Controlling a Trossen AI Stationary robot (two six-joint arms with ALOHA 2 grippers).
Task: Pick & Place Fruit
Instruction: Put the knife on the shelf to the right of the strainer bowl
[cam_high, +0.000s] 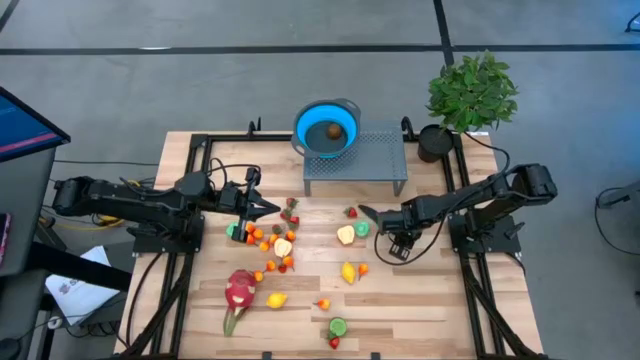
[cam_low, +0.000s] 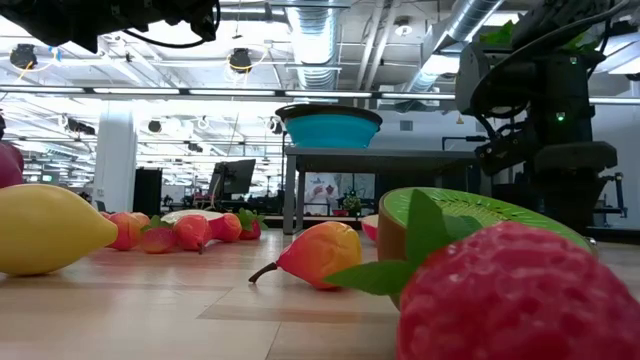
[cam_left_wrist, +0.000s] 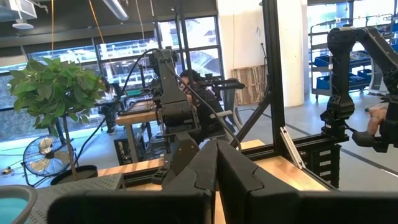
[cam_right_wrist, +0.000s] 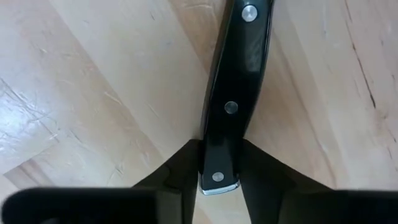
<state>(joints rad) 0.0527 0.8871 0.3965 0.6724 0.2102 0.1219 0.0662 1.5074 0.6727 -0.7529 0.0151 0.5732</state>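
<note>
A: Right gripper status?
B: Fingers flank the butt end of the knife, touching both sides. Riveted black handle, long axis running straight away from the fingertips, flat on wood table.
A: Fruit?
B: Small glossy pieces scattered between the grippers. Left gripper clenched, empty, just beside them.

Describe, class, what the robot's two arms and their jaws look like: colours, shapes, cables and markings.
Both the left arm and the right arm are matte black, built of chunky jointed segments on black metal frames. Loose black cables loop over the left arm near its wrist. The left gripper tapers to a narrow point; the right gripper has two flat, black, wedge-shaped jaws. No markings are legible.
</note>
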